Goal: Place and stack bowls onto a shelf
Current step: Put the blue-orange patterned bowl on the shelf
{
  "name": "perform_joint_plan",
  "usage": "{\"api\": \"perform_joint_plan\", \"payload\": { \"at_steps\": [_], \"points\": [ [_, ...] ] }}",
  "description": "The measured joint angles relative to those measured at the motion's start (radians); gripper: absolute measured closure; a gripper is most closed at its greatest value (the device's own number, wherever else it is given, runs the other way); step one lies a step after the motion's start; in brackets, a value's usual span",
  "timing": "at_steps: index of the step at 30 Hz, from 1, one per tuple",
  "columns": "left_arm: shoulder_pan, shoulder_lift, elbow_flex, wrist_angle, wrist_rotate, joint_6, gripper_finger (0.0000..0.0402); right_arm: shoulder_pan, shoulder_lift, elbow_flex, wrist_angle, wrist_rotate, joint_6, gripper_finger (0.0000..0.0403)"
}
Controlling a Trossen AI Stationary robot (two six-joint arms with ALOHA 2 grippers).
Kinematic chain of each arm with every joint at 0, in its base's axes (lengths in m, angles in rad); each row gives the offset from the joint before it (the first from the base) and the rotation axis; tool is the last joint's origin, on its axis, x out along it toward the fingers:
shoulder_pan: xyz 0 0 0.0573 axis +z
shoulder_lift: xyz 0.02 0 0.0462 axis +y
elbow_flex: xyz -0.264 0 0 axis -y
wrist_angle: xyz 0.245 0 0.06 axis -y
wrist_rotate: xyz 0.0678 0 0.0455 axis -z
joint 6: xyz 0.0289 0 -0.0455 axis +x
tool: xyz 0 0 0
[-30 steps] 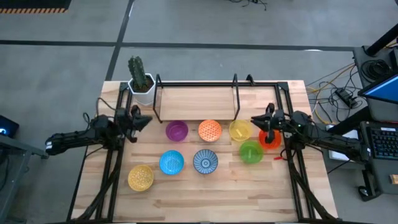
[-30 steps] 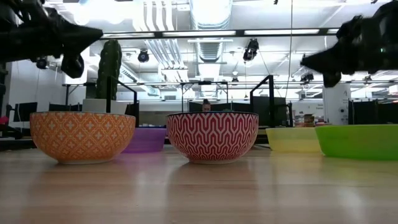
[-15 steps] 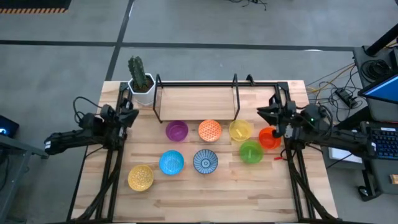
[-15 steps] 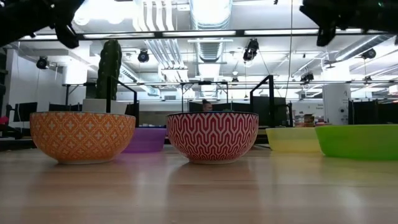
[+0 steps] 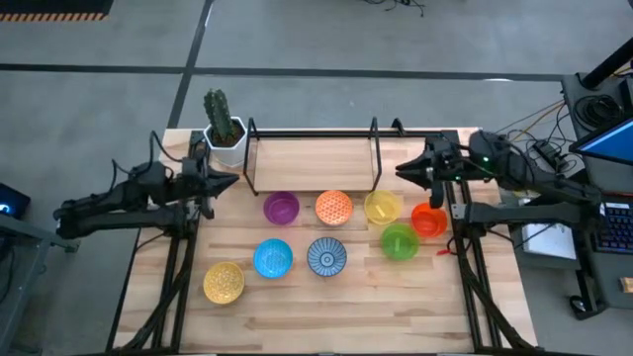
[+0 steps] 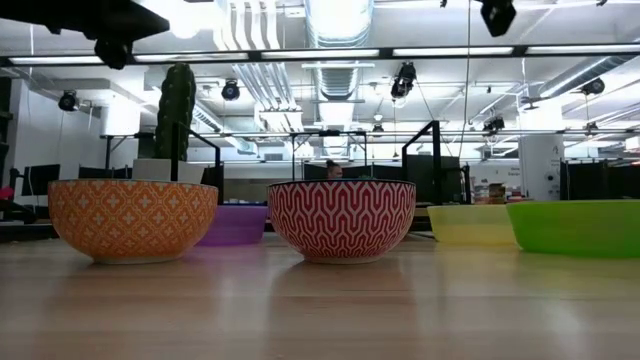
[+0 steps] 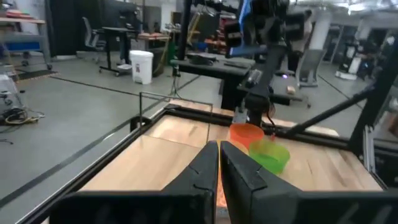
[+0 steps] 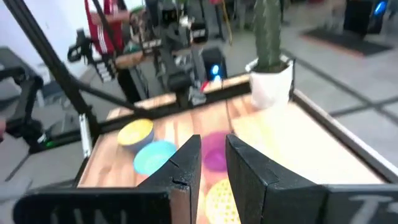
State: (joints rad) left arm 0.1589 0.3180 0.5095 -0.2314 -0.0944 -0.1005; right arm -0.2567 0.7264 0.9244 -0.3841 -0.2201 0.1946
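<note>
Eight bowls stand on their bases on the tabletop, near of the shelf. In one row are the purple, orange, yellow and red-orange bowls. Nearer are the green, blue, blue-and-white and second yellow bowls. My left gripper hovers by the shelf's left end, shut. My right gripper hovers by the shelf's right end, above the yellow bowl's far side, open.
A white pot with a cactus stands at the table's far left corner, beside the shelf's left upright. Black frame rails run along both table sides. Bare wood lies along the near edge.
Both grippers have risen, the right one's fingers leaving the low view through its top. The right gripper drew away from the red-orange bowl, up and toward the far edge and the shelf's right end. The left gripper drew back toward the left edge and then returned beside the shelf's left end. No bowl moved.
</note>
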Motion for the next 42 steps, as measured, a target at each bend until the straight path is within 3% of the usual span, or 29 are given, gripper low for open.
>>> {"api": "perform_joint_plan", "payload": {
  "at_steps": [4,10,15,27,35,42],
  "points": [
    [-0.015,0.036,-0.032,0.072,0.006,0.006,0.0402,0.085,0.076,0.085,-0.071,0.061,0.017,0.0339],
    [-0.076,0.048,-0.119,0.234,0.029,-0.023,0.0402,0.234,0.195,0.178,-0.162,0.236,0.03,0.0339],
    [-0.093,0.044,-0.13,0.304,0.028,-0.021,0.0402,0.292,0.318,0.258,-0.242,0.33,0.03,0.0339],
    [-0.093,0.045,-0.092,0.249,0.027,0.194,0.0401,0.296,0.651,0.538,-0.426,0.326,0.006,0.0339],
    [-0.093,0.053,-0.127,0.265,0.026,0.153,0.0401,0.283,0.837,0.756,-0.501,0.326,0.007,0.0339],
    [-0.093,0.024,-0.129,0.246,0.087,-0.006,0.0401,0.276,0.959,0.865,-0.526,0.326,-0.05,0.0339]
  ]
}}
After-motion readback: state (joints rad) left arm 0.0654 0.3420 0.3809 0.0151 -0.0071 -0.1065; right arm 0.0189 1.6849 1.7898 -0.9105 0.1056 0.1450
